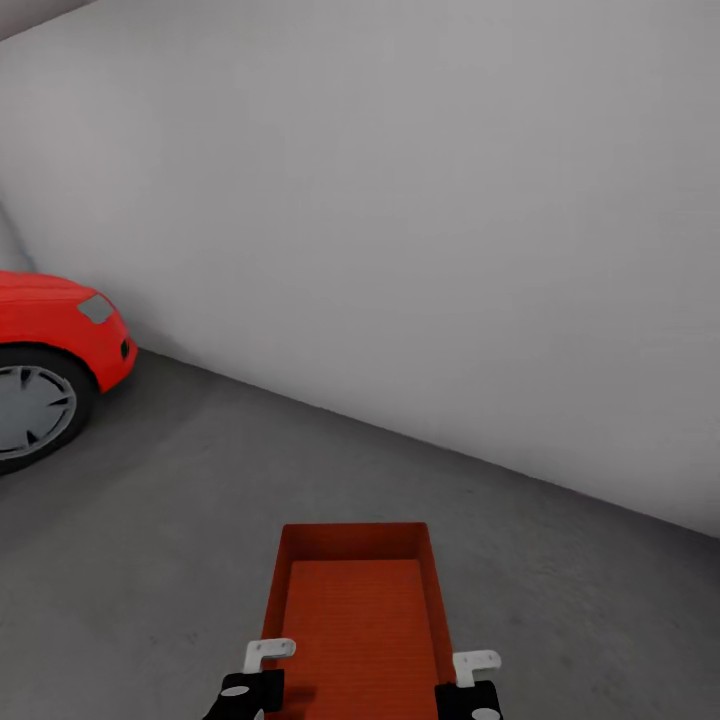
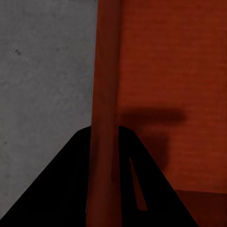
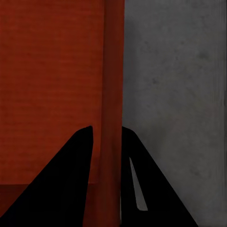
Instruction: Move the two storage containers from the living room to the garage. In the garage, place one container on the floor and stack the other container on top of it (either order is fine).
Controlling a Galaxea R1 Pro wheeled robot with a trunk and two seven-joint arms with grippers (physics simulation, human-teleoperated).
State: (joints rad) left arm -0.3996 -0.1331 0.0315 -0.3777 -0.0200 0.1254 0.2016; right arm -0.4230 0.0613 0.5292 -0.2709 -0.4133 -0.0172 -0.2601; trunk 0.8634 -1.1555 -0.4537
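An orange-red storage container (image 1: 355,620) sits low in the head view, held between both arms above the dark grey garage floor (image 1: 170,520). My left gripper (image 1: 268,668) is shut on the container's left wall (image 2: 105,94), one black finger on each side of it. On the opposite side, my right gripper (image 1: 468,678) is shut on the right wall (image 3: 112,85) in the same way. Inside, the container's ribbed bottom (image 2: 170,71) is bare.
A red car (image 1: 50,340) with a grey wheel (image 1: 30,405) stands at the left. A plain white wall (image 1: 400,230) runs across ahead, meeting the concrete floor (image 3: 175,94) along a slanting line.
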